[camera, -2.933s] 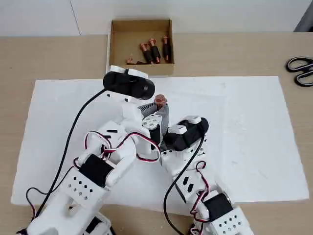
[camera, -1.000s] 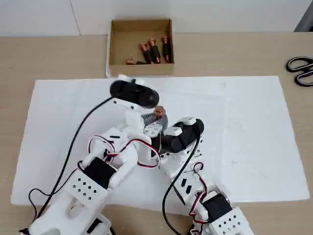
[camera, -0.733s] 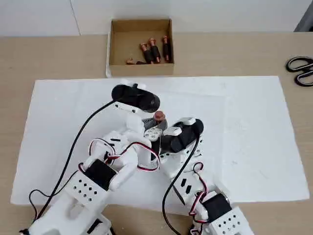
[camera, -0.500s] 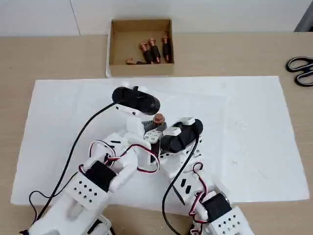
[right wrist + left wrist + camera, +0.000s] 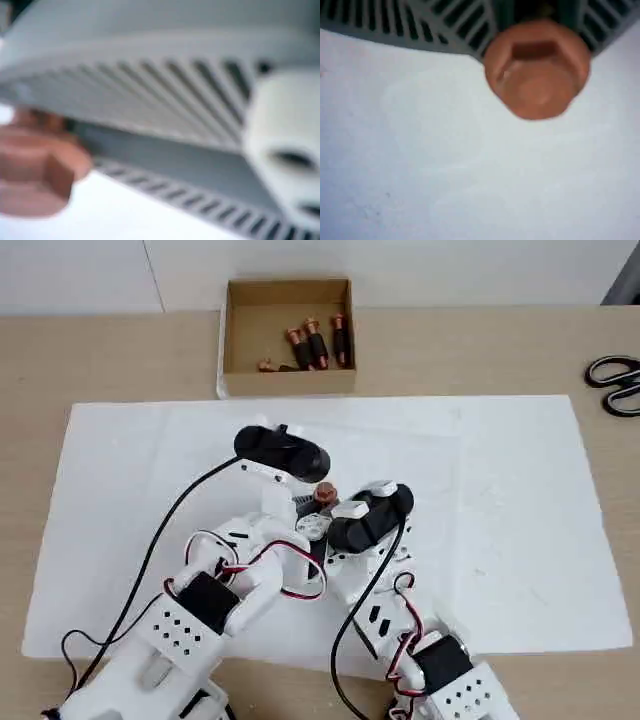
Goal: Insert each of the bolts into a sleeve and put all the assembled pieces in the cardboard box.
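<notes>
A copper bolt head (image 5: 324,494) shows at the middle of the white sheet (image 5: 500,500), between the two arms. In the left wrist view the bolt head (image 5: 536,70) sticks out from between grey ribbed fingers (image 5: 410,30), with my left gripper (image 5: 316,504) shut on the piece. A dark part behind the head may be a sleeve. The right arm (image 5: 372,516) lies close against it from the right; its wrist view has the bolt head (image 5: 35,175) beside a grey ribbed finger (image 5: 150,100). The cardboard box (image 5: 232,340) at the back holds several assembled pieces (image 5: 315,343).
Black-handled scissors (image 5: 615,373) lie on the wooden table at the far right. The white sheet spreads wide to the left and right of the arms. Cables run along both arms near the table's front edge.
Both arms have drawn back from the box toward the table's near edge, carrying the bolt head with them. The left arm's black camera housing has dropped lower in the view.
</notes>
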Robot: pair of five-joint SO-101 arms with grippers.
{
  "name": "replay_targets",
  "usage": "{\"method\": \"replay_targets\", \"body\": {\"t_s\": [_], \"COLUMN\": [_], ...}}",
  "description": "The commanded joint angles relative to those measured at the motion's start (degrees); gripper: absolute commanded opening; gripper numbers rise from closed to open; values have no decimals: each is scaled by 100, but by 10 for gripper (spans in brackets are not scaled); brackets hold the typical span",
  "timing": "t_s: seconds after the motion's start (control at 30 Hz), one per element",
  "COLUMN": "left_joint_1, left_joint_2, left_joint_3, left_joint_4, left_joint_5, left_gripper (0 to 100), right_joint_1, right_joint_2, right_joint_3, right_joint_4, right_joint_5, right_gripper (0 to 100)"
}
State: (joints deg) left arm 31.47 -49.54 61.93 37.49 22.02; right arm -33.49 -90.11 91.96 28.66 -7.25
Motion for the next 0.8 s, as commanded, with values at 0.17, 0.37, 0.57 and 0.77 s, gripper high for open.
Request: {"method": "replay_targets", "body": {"t_s": [0.17, 0.37, 0.57, 0.77], "left_joint_1": [0, -202, -905, -1178], "left_joint_2": [-62, -62, -62, -62], "left_joint_3": [-127, -919, -1437, -1824], "left_joint_4": [747, 1468, 1899, 2330], "left_joint_5": [-132, -132, -132, -132], "left_gripper": [276, 314, 314, 314], "right_joint_1": [22, 22, 31, 31], "right_joint_2": [-110, -110, -110, -110], "right_joint_3": [-79, -70, -70, -70], "right_joint_4": [13, 13, 13, 4], "right_joint_5": [62, 62, 62, 62], "right_gripper": [4, 4, 4, 4]}}
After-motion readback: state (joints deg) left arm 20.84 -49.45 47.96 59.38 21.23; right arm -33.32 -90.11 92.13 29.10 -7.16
